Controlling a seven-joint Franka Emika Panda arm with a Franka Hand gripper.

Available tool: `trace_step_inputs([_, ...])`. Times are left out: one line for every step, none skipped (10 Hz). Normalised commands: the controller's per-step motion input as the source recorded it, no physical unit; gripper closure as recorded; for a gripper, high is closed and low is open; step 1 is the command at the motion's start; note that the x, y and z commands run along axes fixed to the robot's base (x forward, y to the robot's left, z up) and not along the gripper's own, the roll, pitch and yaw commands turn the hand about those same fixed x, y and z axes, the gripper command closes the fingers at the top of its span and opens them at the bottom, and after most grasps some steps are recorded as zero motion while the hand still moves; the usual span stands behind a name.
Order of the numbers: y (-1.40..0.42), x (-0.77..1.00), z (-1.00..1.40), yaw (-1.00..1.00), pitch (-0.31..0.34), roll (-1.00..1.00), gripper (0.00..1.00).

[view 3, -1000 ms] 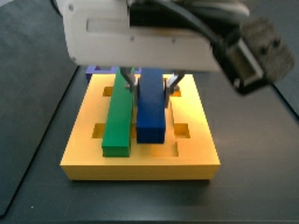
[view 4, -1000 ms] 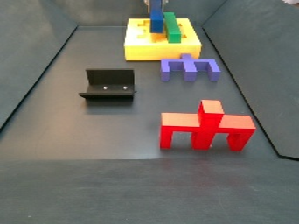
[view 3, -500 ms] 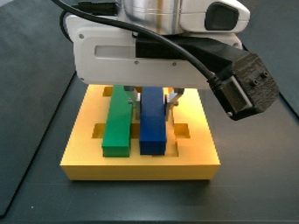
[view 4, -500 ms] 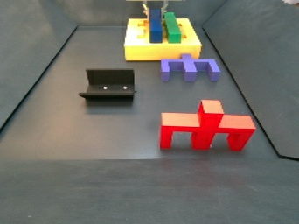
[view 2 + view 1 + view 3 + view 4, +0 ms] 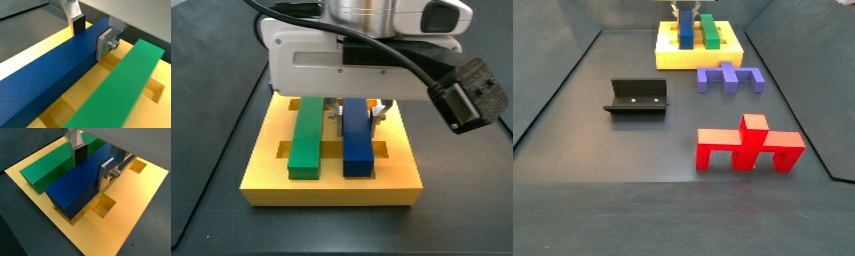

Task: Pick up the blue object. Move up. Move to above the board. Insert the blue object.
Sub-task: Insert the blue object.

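My gripper (image 5: 91, 159) hangs over the thick yellow-orange grooved board (image 5: 127, 208), silver fingers (image 5: 105, 44) flanking the long deep-blue rectangular bar (image 5: 80, 180) held just above its groove beside the green bar (image 5: 50, 165). The blue bar is clamped. It looks rigid, smooth, light; grip across its flat long sides.

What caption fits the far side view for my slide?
The gripper straddles the blue object held beside the green bar just above the board, with purple and red pieces and the fixture in front.
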Motion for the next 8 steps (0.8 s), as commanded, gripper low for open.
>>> trace_step_inputs([0.00, 0.00, -0.31, 0.00, 0.000, 0.00, 1.00])
trace_step_inputs([0.00, -0.11, -0.33, 0.00, 0.000, 0.00, 1.00])
trace_step_inputs([-0.09, -0.08, -0.32, 0.00, 0.000, 0.02, 1.00])
trace_step_inputs([-0.17, 0.00, -0.31, 0.00, -0.006, 0.01, 1.00])
trace_step_inputs([-0.24, 0.04, -0.28, 0.00, -0.013, -0.01, 1.00])
trace_step_inputs([-0.12, 0.00, -0.34, 0.00, -0.023, -0.05, 1.00])
trace_step_inputs([0.00, -0.02, 0.00, 0.00, -0.009, 0.00, 1.00])
trace_step_inputs([0.00, 0.00, 0.00, 0.00, 0.000, 0.00, 1.00])
